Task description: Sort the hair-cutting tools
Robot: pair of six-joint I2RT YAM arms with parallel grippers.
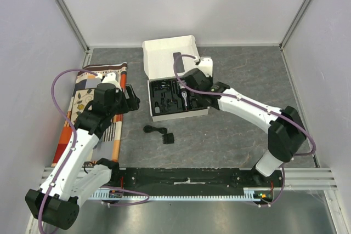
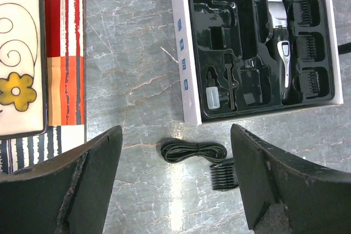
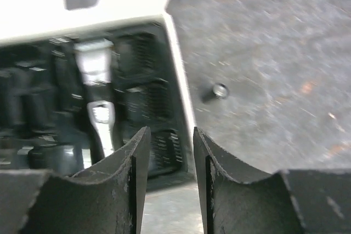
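clipper (image 2: 281, 42) already in box tray (image 2: 184, 53) upper right; cable (image 2: 193, 150) and comb guard (image 2: 224, 175) loose on table (image 2: 126, 53) below, unsorted; left gripper (image 2: 175, 132) wide open, right gripper (image 3: 171, 131) part open, both empty

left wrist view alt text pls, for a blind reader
An open white box with a clipper in its black tray sits on a grey table. A coiled cable and a comb guard lie loose beside it, framed by wide-open fingers.

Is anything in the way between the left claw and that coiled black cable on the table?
Nothing visible. The coiled cable lies on the table in front of the open left claw. A small comb guard sits close beside it, and the white box lies beyond it.
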